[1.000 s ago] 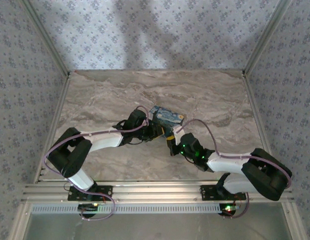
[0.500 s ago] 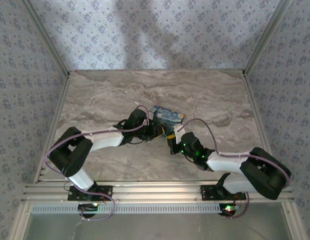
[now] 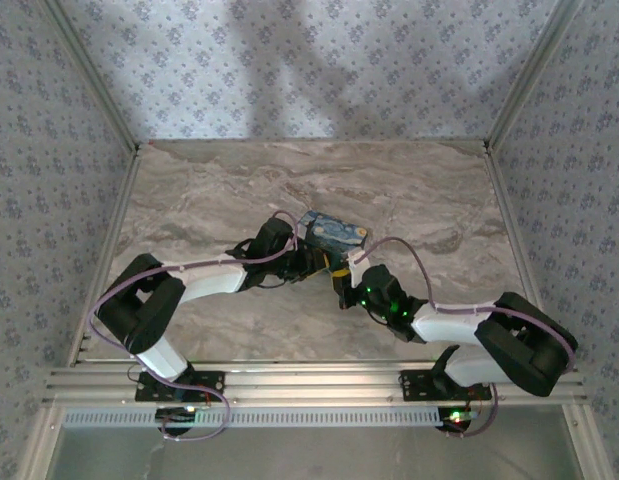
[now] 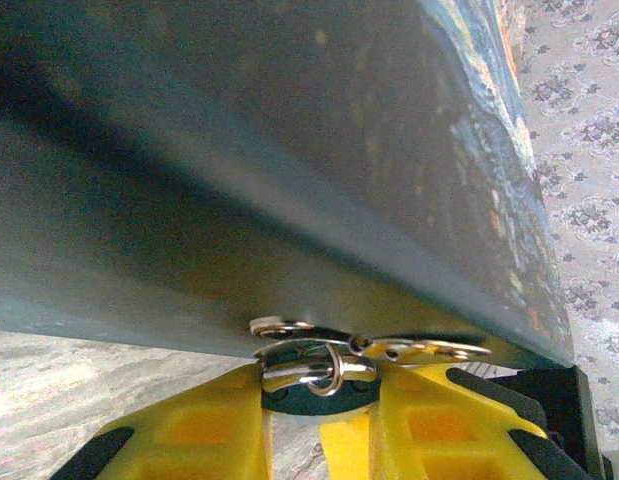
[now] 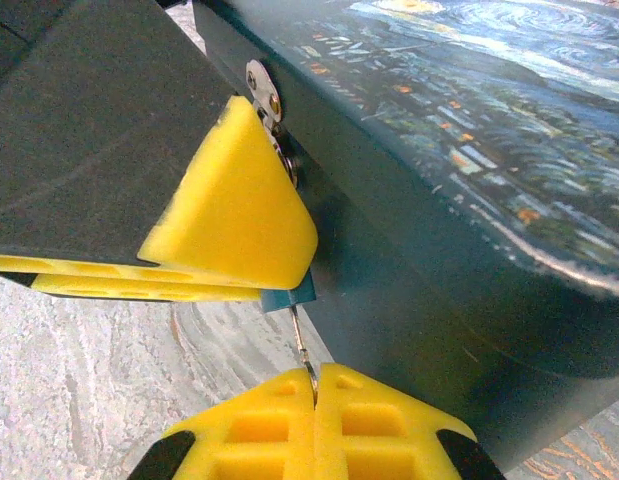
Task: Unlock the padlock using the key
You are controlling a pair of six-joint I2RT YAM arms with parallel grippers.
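Clamps the padlock (image 4: 311,397) in the left pincer (image 4: 314,425), yellow fingers (image 4: 189,440) set narrow on either flank, metal rings (image 4: 304,368) at its 12 o'clock. Holds it right at the dark side wall of the swirl-printed box (image 4: 239,150). Pinches the key (image 5: 301,345) in the right pincer (image 5: 314,395), pads fully together on the thin shaft. Points that shaft toward 12 o'clock, tip meeting the teal lock body under the left yellow finger. Lies mid-bench (image 3: 189,200) from above, both pincers converging at the box's 6 o'clock edge.
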